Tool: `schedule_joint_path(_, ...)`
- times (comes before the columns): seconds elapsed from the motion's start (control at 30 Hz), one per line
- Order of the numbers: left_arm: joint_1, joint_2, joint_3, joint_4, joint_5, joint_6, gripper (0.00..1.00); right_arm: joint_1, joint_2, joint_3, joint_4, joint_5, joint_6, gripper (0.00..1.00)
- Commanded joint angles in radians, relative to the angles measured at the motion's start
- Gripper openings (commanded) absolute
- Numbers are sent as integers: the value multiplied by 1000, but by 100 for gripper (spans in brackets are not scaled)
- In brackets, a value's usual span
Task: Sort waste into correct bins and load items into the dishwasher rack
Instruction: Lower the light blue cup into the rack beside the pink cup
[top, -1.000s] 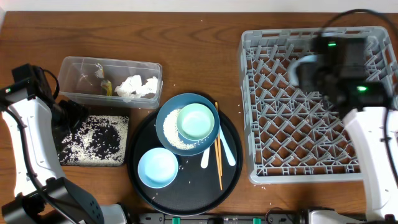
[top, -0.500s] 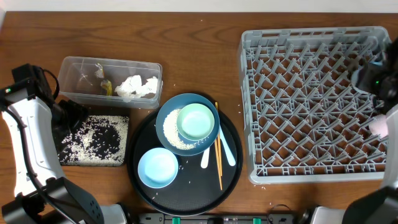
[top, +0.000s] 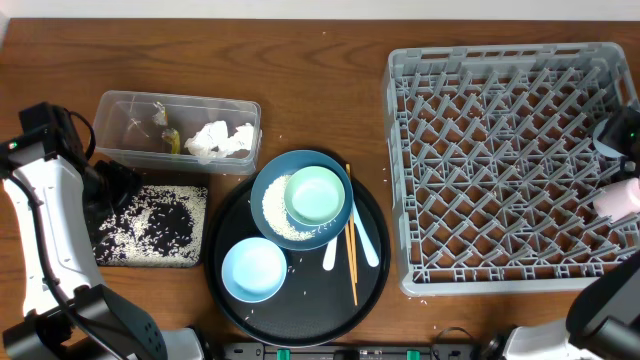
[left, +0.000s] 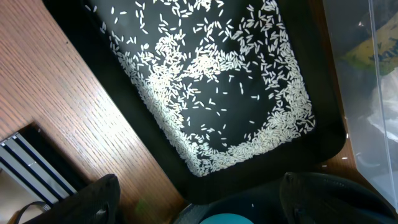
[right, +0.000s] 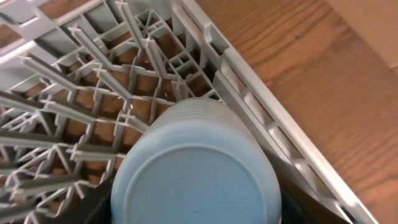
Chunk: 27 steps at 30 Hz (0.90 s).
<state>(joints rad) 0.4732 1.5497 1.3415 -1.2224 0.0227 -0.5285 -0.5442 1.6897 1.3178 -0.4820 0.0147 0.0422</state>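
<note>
My right gripper (right: 193, 214) is shut on an upside-down pale-blue cup (right: 193, 174) over the right side of the grey dishwasher rack (right: 261, 106). In the overhead view this gripper (top: 625, 130) is at the rack's (top: 395, 170) right edge, and a pink cup (top: 615, 198) lies just below it. My left gripper (left: 202, 186) is open above the flat black tray (left: 224, 118) of rice (left: 186, 68). The clear tub (top: 120, 110) holds napkins (top: 222, 140) and a wrapper (top: 170, 140).
A round black tray (top: 370, 280) holds a dark-blue dish (top: 262, 188) with rice, a pale-green bowl (top: 316, 194) stacked in it, a light-blue bowl (top: 253, 268), white spoons (top: 368, 240) and chopsticks (top: 351, 250). My left arm (top: 45, 230) runs along the table's left edge.
My right arm has swung from over the back of the rack to its right edge, mostly out of the overhead view. The pink cup now shows there. The left arm has not moved.
</note>
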Motion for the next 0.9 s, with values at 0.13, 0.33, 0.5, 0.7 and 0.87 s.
schedule_joint_path(0.13,3,-16,8,-1,-5,-19,84,-7,85,10,60,24,16,37)
schedule_joint_path(0.33,3,-16,8,0,-5,-19,84,-13,121,10,60,58,16,37)
schedule_joint_path(0.5,3,-16,8,-1,-5,-19,84,-29,126,10,59,83,17,36)
schedule_joint_path(0.7,3,-16,7,0,-5,-19,84,-40,126,10,61,83,17,36)
schedule_joint_path(0.87,3,-16,4,0,-6,-19,84,-40,126,10,66,83,17,36)
